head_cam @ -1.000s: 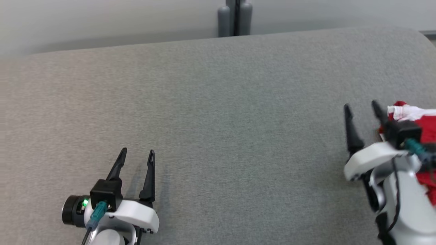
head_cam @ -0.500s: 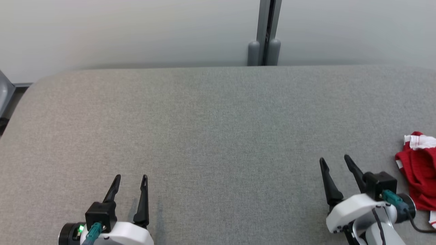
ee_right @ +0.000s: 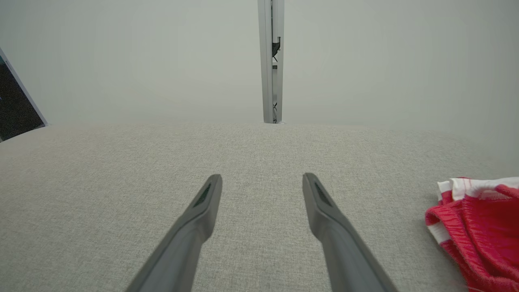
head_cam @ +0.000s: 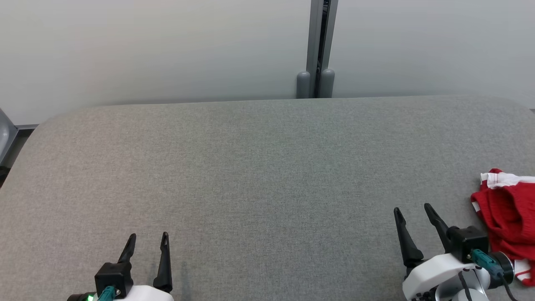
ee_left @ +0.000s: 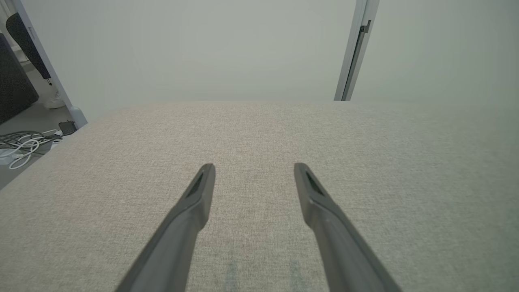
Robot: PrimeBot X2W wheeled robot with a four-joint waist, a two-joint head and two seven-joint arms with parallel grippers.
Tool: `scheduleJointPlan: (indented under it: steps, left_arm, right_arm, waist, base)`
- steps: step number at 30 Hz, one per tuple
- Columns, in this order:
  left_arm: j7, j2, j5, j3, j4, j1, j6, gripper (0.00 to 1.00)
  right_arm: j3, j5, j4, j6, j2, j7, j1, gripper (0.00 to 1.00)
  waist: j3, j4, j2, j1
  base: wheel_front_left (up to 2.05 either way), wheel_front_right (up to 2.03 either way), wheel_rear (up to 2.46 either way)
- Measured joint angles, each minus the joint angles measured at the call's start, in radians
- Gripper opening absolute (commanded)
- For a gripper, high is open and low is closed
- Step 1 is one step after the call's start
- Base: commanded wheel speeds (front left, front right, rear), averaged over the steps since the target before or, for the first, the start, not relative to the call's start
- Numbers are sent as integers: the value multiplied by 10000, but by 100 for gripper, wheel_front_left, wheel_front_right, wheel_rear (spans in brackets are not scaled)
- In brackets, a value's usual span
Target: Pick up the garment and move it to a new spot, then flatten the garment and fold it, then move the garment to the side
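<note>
The garment [head_cam: 508, 209] is a red piece with white striped trim, lying folded and bunched at the right edge of the grey fabric surface [head_cam: 267, 175]; it also lies at the lower right of the right wrist view [ee_right: 478, 227]. My right gripper [head_cam: 413, 213] stands open just left of the garment, apart from it, with nothing between its fingers [ee_right: 261, 180]. At the lower left my left gripper [head_cam: 148, 238] is open and empty too, its fingers wide over bare fabric [ee_left: 253, 168].
A pale wall with a grey vertical post [head_cam: 317, 46] runs behind the surface's far edge. Off the left edge, cables [ee_left: 20, 146] lie on the floor beside a dark object [ee_left: 14, 85].
The head camera has tilted up and shifted, so the whole picture moved. The right gripper has drawn back from beside the garment toward the lower left; the left one has drawn back low too.
</note>
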Motion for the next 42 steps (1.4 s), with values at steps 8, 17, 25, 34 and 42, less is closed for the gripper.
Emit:
scheduleJointPlan:
  steps: [8, 17, 25, 34, 42]
  left_arm:
    - [0, 0, -71, 15, 107, -94, -94, 100]
    - [0, 0, -130, -65, 215, -115, -113, 100]
    - [0, 0, -138, -73, 169, -116, -86, 100]
    - [-2, -8, -167, -29, 174, -153, -71, 100]
    - [0, -8, -188, -48, 184, -327, -84, 100]
  right_arm:
    - [25, -226, 50, 0, 0, 0, 110, 100]
    - [67, -84, 174, 0, 4, 2, 90, 100]
    - [67, -115, 270, 0, 6, 0, 32, 100]
    - [151, -104, 339, -8, -17, 0, -81, 100]
    - [52, -209, 320, 0, -12, 2, -124, 100]
  waist:
    - [206, -31, 0, 0]
    - [387, 18, 0, 1]
    - [513, -9, 0, 0]
    - [604, -81, 0, 0]
    - [715, -639, 0, 0]
  base:
    - [0, 0, 0]
    - [0, 0, 0]
    - [0, 0, 0]
    - [0, 0, 0]
    - [0, 0, 0]
